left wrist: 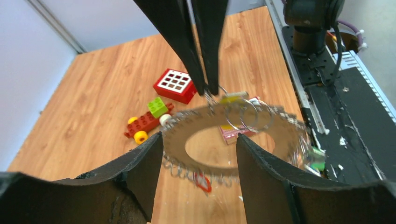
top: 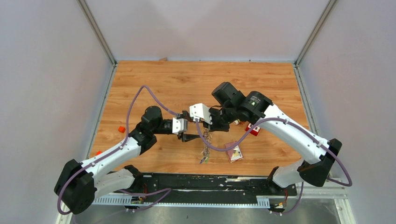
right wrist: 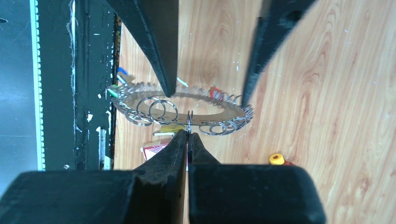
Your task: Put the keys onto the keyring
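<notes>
Item: the keyring (right wrist: 187, 105), a wreath of small wire loops around a brownish band, hanging above the table (top: 163, 84) near the centre of the overhead view, its lower end dangling toward 6 o'clock. Attached: the keys (top: 204, 157), showing only as coloured tags among the loops. In the right wrist view red is sitting at 1 o'clock of the ring, green and blue at 9 to 10 o'clock, yellow at 6 o'clock; how each is fastening on is too small to tell. Holder: the right gripper (right wrist: 188, 136), clenched on a wire loop at the ring's 6 o'clock edge in its own view and carrying the whole wreath. Attendant: the left gripper (left wrist: 200, 142), released, its fingers (left wrist: 140, 168) standing wide at either side of the band and grasping nothing; whether they are brushing the loops cannot be told. Surroundings: a red-and-white card (top: 234, 153) lying at 4 o'clock of the hanging ring in the overhead view; a red block with white buttons (left wrist: 175, 85) at 10 to 11 o'clock and a yellow-red-green toy (left wrist: 147, 119) at 9 o'clock in the left wrist view. Handling note, as a judgement: the step is looking like a re-grip. Doing it well is calling for a firm right pinch, a ring hanging quietly, and the left fingers taking the band or one loop squarely, not a bundle, so nothing is twisting or slipping off.
</notes>
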Tool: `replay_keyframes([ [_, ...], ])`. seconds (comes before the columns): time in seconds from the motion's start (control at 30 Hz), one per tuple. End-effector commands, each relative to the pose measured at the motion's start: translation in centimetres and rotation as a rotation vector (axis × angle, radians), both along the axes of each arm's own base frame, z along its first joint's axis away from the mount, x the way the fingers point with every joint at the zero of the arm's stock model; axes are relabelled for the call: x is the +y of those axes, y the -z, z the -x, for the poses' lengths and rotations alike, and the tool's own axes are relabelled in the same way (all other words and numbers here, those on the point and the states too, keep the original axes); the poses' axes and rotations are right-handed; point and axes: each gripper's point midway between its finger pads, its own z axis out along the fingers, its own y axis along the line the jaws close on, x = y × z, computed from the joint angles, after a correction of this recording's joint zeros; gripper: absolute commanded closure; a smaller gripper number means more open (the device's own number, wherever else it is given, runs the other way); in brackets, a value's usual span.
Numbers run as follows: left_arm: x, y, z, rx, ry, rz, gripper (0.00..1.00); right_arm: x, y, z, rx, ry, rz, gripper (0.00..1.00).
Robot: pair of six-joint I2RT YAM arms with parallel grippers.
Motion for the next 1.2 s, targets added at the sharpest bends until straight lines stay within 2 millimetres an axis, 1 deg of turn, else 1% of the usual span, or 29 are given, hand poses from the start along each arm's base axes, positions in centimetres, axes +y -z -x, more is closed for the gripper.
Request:
replay_keyframes([
  [0.0, 0.1, -0.3, 0.7, -0.026, 0.029, 0.029, 0.35, 0.3, -3.4, -0.8, -0.086, 0.005, -0.041, 1.0],
  [0.07, 0.0, -0.2, 1.0, -0.026, 0.046, 0.041, 0.36, 0.3, -3.4, -0.8, -0.083, -0.001, -0.028, 1.0],
  [0.13, 0.0, -0.3, 1.1, -0.016, 0.049, 0.051, 0.39, 0.2, -3.1, -0.5, -0.074, -0.012, -0.005, 1.0],
  [0.2, -0.2, -0.7, 1.0, -0.011, 0.052, 0.062, 0.43, 0.3, -2.8, -0.5, -0.067, -0.019, 0.007, 1.0],
  [0.37, -0.3, -1.8, 0.2, 0.028, 0.0, 0.098, 0.48, 0.4, -2.2, -0.1, -0.054, -0.046, 0.035, 1.0],
  [0.43, -0.3, -2.0, 0.3, 0.043, 0.002, 0.106, 0.51, 0.5, -2.0, -0.2, -0.05, -0.048, 0.041, 1.0],
  [0.53, -0.4, -2.0, 0.8, 0.053, 0.029, 0.113, 0.54, 0.6, -1.9, -0.2, -0.049, -0.05, 0.041, 1.0],
  [0.63, -0.4, -1.9, 1.1, 0.049, 0.046, 0.135, 0.59, 0.9, -1.9, -0.3, -0.046, -0.055, 0.042, 1.0],
  [0.8, -0.6, -1.5, 1.6, 0.066, 0.076, 0.144, 0.64, 1.2, -1.8, -0.4, -0.039, -0.06, 0.039, 1.0],
  [1.17, -0.9, -1.3, 1.6, 0.09, 0.085, 0.146, 0.66, 1.6, -1.4, -0.4, -0.03, -0.067, 0.036, 1.0],
])
